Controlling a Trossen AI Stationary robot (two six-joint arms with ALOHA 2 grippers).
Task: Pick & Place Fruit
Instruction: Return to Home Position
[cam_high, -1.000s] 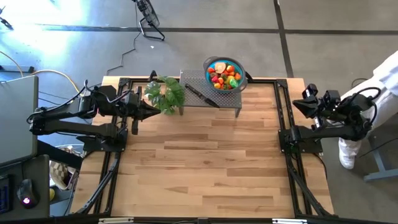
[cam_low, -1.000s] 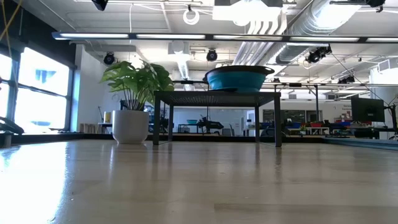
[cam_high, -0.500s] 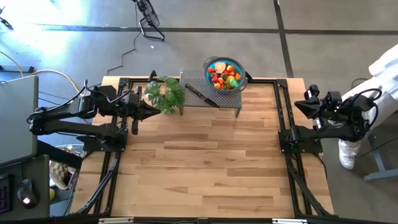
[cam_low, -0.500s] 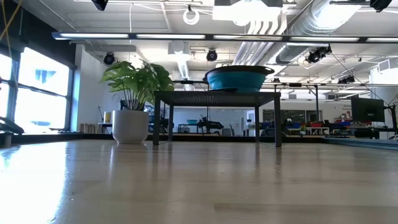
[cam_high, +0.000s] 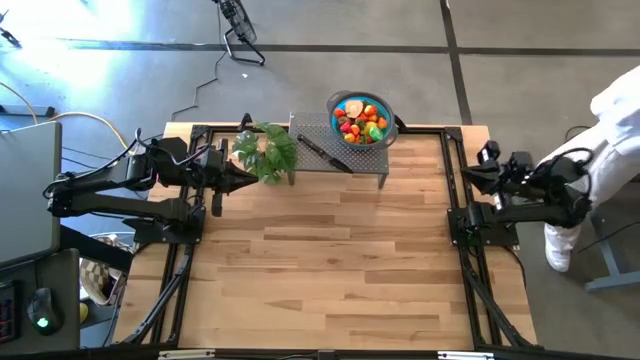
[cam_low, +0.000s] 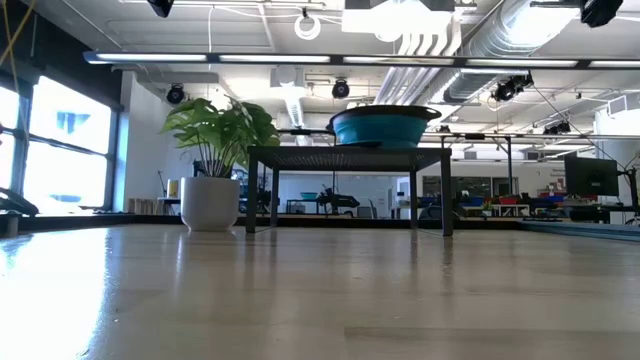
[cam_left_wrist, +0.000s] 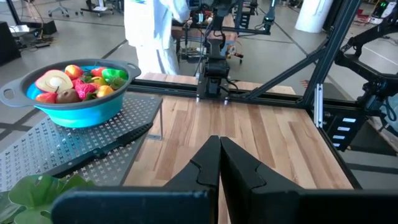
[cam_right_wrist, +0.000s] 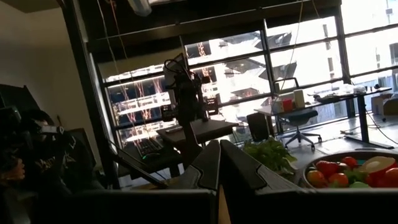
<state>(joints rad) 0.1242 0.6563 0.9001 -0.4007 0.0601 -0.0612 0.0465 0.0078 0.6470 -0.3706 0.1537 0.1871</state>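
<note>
The fruit (cam_high: 360, 120) is piled in a blue bowl (cam_high: 338, 104) that stands on a grey perforated stand (cam_high: 345, 160) at the table's far edge. The left wrist view shows the fruit (cam_left_wrist: 81, 81) red, yellow and green in the bowl (cam_left_wrist: 74, 109). My left gripper (cam_high: 250, 175) is shut and hangs level over the table's left side, beside the potted plant. My right gripper (cam_high: 472, 172) is shut, raised over the right edge. Both shut fingertip pairs show in the wrist views (cam_left_wrist: 219, 142) (cam_right_wrist: 219, 144), with nothing between them.
A leafy potted plant (cam_high: 266, 152) stands left of the stand, and a black-handled knife (cam_high: 322, 153) lies on the stand. A person in white (cam_high: 615, 130) stands beyond the table's right edge. Bare wooden tabletop (cam_high: 330, 270) spreads in front.
My right gripper has sunk a little and drawn slightly toward the table's near side, staying shut. The person at the right has shifted.
</note>
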